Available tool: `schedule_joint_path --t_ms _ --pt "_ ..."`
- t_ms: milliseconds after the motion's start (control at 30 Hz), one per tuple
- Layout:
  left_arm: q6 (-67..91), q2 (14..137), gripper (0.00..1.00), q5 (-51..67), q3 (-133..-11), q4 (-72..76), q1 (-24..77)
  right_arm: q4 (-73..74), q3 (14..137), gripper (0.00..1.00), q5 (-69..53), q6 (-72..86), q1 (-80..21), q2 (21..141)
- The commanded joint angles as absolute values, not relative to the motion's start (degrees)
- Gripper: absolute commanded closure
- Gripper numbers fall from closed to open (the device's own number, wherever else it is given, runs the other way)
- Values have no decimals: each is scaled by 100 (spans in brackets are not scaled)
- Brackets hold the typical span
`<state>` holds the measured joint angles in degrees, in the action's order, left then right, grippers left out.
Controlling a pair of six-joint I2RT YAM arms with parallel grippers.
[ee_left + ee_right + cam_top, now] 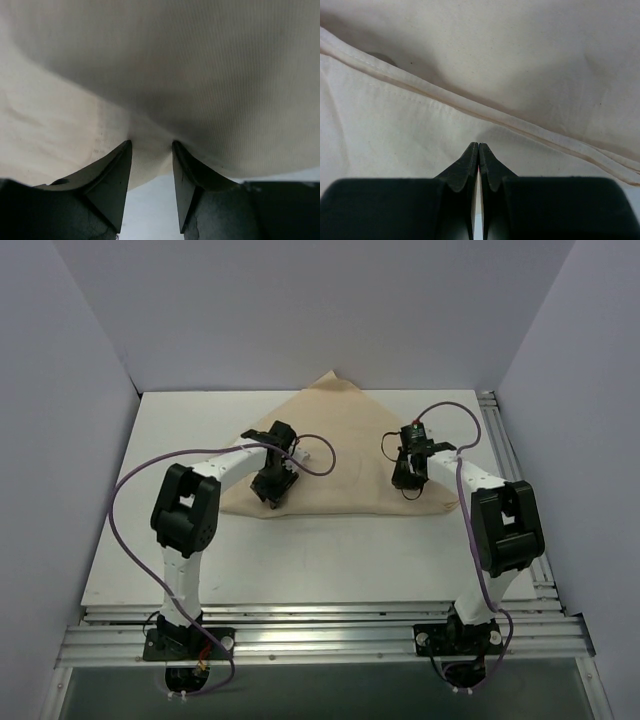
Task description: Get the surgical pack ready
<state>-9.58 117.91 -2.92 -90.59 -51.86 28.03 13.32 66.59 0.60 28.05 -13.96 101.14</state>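
Tan cloth sheet [345,445] of the surgical pack lies spread on the white surface [300,560], folded to a broad triangle with its apex on the far side of both pincers. No tray, forceps, gauze or packets are visible; whether they lie under the fabric cannot be told.

Left pincer [270,498] sits at the near-left edge of the sheet, pointing down onto it. In the left wrist view this pincer [151,145] is released: its two dark fingers [112,185] stand apart, and the fabric [175,65] bulges up ahead of and above the tips. The cloth edge dips into the gap between the tips, with bare white surface showing nearer the wrist. Contact between the tips and the fabric cannot be confirmed.

Right pincer [405,480] is over the near-right part of the sheet. In the right wrist view this pincer [478,145] is clenched, tips together, nothing seen between them. A stitched hem [470,107] runs diagonally just ahead of the tips, with a folded layer [530,50] beyond it.
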Motion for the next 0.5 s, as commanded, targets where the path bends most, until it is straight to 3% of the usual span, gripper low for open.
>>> schedule_joint_path --t_ms 0,467 --pt "-668 12048 53 -26 -9035 -4448 2839 1328 6530 100 123 3023 -1406 10019" --pt "-808 11242 51 -922 -8824 -4464 2725 1477 6803 100 203 2945 -1415 9870"
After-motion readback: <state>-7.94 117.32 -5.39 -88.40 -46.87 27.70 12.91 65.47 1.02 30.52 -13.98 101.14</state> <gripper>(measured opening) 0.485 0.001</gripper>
